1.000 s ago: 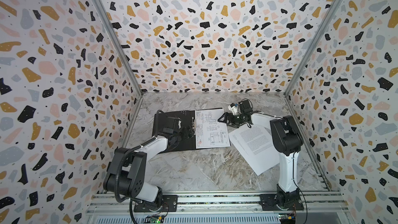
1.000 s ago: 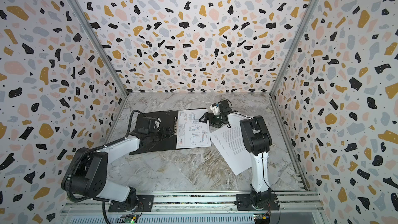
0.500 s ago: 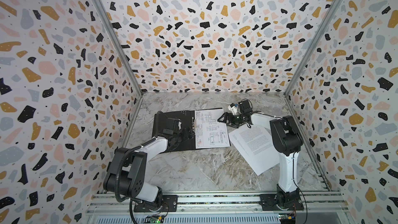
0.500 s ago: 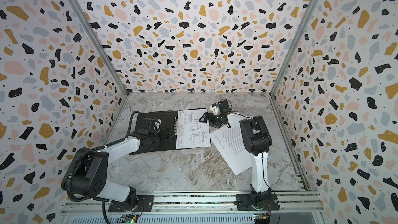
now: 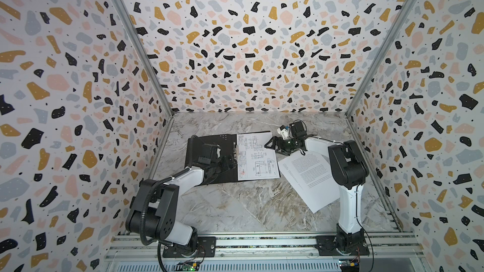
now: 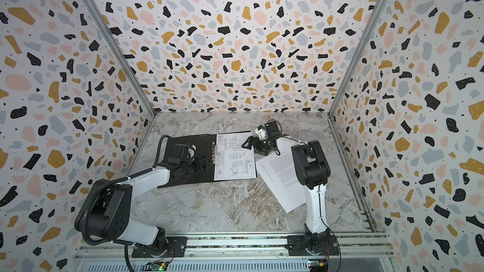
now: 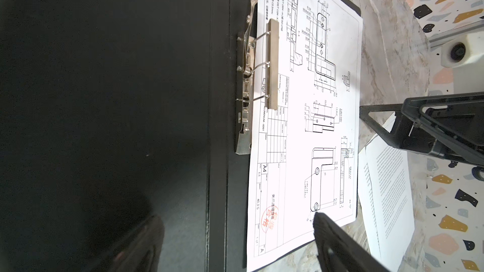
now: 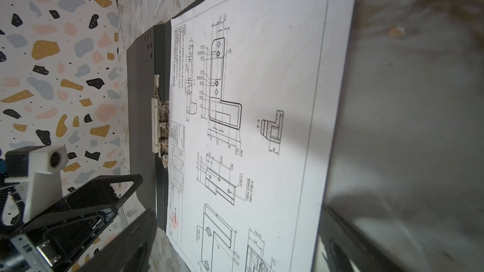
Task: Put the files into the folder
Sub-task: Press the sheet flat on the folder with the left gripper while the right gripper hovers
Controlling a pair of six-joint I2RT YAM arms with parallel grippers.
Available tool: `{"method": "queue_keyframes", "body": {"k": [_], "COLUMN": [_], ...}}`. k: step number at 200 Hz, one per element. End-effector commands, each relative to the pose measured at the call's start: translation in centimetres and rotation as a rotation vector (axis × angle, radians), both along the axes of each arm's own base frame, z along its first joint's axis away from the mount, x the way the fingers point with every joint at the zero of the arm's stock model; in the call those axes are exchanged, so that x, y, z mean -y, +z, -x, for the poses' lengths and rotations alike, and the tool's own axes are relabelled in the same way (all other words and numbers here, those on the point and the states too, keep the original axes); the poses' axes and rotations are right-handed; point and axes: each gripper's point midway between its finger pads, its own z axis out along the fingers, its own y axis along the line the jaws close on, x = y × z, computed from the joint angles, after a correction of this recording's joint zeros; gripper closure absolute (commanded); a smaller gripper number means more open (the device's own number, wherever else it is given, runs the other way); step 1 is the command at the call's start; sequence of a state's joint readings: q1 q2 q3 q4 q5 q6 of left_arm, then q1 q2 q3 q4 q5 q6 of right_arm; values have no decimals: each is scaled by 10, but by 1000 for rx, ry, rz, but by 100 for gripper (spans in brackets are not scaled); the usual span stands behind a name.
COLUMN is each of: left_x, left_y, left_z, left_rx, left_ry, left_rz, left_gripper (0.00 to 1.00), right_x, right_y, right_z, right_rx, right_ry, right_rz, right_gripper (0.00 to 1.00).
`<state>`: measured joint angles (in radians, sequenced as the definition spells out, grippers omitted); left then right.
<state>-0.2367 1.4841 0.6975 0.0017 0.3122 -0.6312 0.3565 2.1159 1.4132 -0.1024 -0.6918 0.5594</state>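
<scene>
Top views, both: thin flat card folder (image 5: 207,150), matte black inside, spread open on grey veined marble-look tabletop (image 5: 235,205); small pale dots near spine's far end. White paper drawing sheet (image 5: 258,158), crisp black line diagrams, table grid, red stamp, flat on folder's right half and covering nearly all of it; only a thin black strip visible at far edge. White paper text sheet (image 5: 309,176), fine grey paragraphs, skewed on bare tabletop right of card folder, outside it; part hidden under right arm. Near corner right at drawing sheet's edge; touching or overlapping, cannot tell.

Left wrist view: shiny metal spring clip (image 7: 272,64), flat bar on three wire arms, fixed along spine, bar over drawing sheet's margin; pressing on paper or lifted, hard to tell. Most print too small to read.

Left gripper (image 5: 231,160), black plastic triangular fingers, spread apart astride spine, gripping nothing; dark on dark in top views, outline hard to make out; one finger only a blur in own wrist view. Right gripper (image 5: 273,147), same black openwork fingers, spread apart at drawing sheet's far right edge, clamping nothing; fingertips blurred and cut off in right wrist view, contact with paper unclear. Terrazzo-patterned walls (image 5: 262,48) on three sides, flecked black, ochre, pink, grey.
</scene>
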Motion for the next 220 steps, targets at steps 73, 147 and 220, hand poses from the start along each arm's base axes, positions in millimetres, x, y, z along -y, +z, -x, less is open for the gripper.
{"method": "queue_keyframes", "body": {"k": [73,147,220], "left_x": [2,1,5], "left_y": [-1,-1,15], "left_z": [0,3,-2], "left_rx": [14,17,59], "left_ry": [-8,-4,-19], "left_rz": [21,28,28], "left_gripper": [10,10,9], "right_x": [-7,-9,-8], "right_y": [10,9,25], "right_z": [-9,-8,-11], "right_rx": [11,7,44], "right_ry": [7,15,16], "right_rz": [0,5,6], "right_gripper": [3,3,1]}}
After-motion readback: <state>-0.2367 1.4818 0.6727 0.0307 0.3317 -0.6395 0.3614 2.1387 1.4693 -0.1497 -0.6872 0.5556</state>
